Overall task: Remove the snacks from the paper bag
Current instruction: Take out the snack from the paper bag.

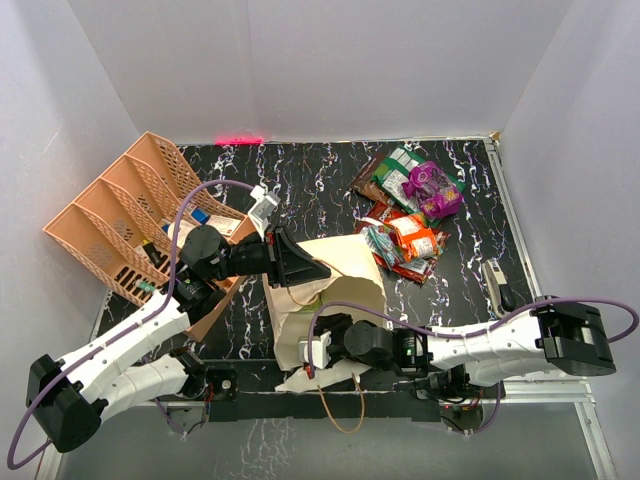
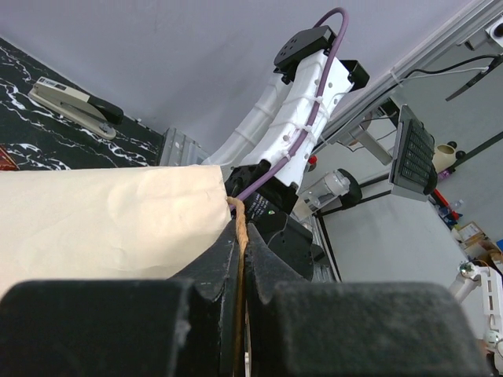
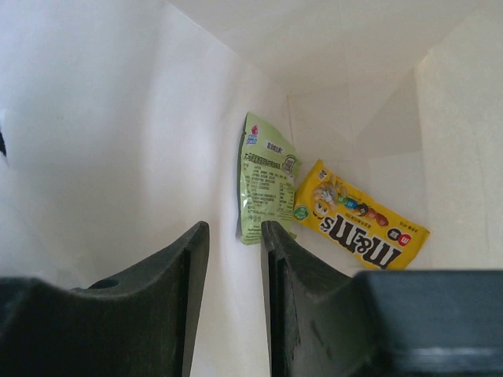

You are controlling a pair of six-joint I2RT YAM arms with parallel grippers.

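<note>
Cream paper bag (image 1: 345,262) on black marbled worktop (image 1: 300,170), white walls (image 1: 300,60).
Tan handle (image 2: 235,214) is clamped by left gripper (image 2: 240,255); right gripper (image 3: 234,236) is narrowly parted, empty.

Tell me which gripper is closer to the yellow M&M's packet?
Right. The right gripper is inside the paper bag, facing the M&M's packet; the left gripper pinches its handle outside.

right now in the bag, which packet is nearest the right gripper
The green packet, straight ahead of the right gripper; the yellow M&M's packet lies off to one side, both inside the paper bag.
</note>
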